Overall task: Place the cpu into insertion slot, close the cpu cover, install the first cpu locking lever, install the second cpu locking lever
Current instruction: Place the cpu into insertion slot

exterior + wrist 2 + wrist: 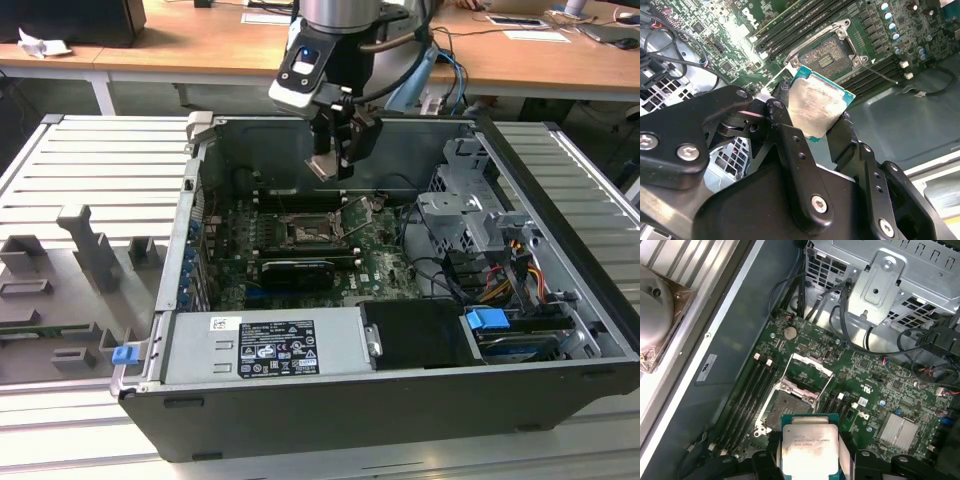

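Note:
My gripper (pixel 331 166) hangs inside the open computer case, shut on the cpu (pixel 321 166). The cpu is a small square chip with a pale metal face, pinched at two opposite edges by the black fingers (pixel 781 102). Both wrist views show the cpu (pixel 816 106) (pixel 809 442) held in the air above the motherboard. The insertion slot (pixel 304 232) (pixel 831 51) (pixel 786 408) lies below and a little ahead of the chip, bare, with a silvery rim. The cpu cover (pixel 806 374) (pixel 353 214) stands tilted up at one side of the slot. A thin wire lever (pixel 881 75) sticks out beside the slot.
A grey power supply box (pixel 265 345) sits at the case's front, and a metal drive cage (pixel 468 215) with cables stands at the exterior view's right. A long black card (pixel 297 270) lies just in front of the slot. Memory slots (pixel 750 390) flank it. Grey fixtures (pixel 90 250) sit outside the case.

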Tool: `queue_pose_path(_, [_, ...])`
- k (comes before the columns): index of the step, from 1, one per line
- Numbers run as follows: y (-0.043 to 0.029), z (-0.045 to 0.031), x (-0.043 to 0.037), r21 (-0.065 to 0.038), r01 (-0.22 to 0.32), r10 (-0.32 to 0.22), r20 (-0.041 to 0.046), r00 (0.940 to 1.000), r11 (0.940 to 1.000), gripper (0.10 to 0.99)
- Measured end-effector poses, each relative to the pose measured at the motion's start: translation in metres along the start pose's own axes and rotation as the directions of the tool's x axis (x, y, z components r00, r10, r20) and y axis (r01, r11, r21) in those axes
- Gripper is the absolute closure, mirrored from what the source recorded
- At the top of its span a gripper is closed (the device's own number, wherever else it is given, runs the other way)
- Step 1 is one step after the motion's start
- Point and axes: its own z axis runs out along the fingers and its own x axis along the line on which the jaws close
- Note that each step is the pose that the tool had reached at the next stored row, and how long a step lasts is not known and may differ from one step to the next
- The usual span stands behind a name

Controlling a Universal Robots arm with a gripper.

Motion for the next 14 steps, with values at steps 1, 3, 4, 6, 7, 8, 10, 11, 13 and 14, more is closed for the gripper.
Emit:
queue_pose_path(1, [0.0, 0.0002, 0.0, 0.0, -0.005, 0.005, 0.0004, 1.0, 1.0, 0.545])
queue_pose_path(3, [0.0, 0.0007, 0.0, 0.0, -0.019, 0.019, 0.0016, 0.9998, 0.9998, 0.545])
queue_pose_path(4, [-0.0001, 0.0009, 0.0, 0.0, -0.023, 0.023, 0.0019, 0.9997, 0.9997, 0.545])
queue_pose_path(6, [-0.0001, 0.0014, 0.0, -0.001, -0.031, 0.031, 0.0026, 0.9995, 0.9995, 0.545])
queue_pose_path(7, [-0.0001, 0.0016, 0.0, -0.001, -0.036, 0.036, 0.0031, 0.9994, 0.9994, 0.545])
queue_pose_path(8, [-0.0002, 0.002, 0.0, -0.001, -0.045, 0.045, 0.0042, 0.999, 0.999, 0.545])
queue_pose_path(10, [-0.0003, 0.0032, -0.0001, -0.001, -0.07, 0.07, 0.0065, 0.9975, 0.9975, 0.545])
queue_pose_path(11, [-0.0003, 0.0036, -0.0001, -0.002, -0.082, 0.082, 0.0075, 0.9966, 0.9966, 0.545])
queue_pose_path(13, [-0.0004, 0.0054, -0.0001, -0.003, -0.126, 0.127, 0.0111, 0.9919, 0.992, 0.545])
queue_pose_path(14, [-0.0005, 0.0061, -0.0001, -0.004, -0.147, 0.147, 0.0128, 0.9891, 0.9892, 0.545])
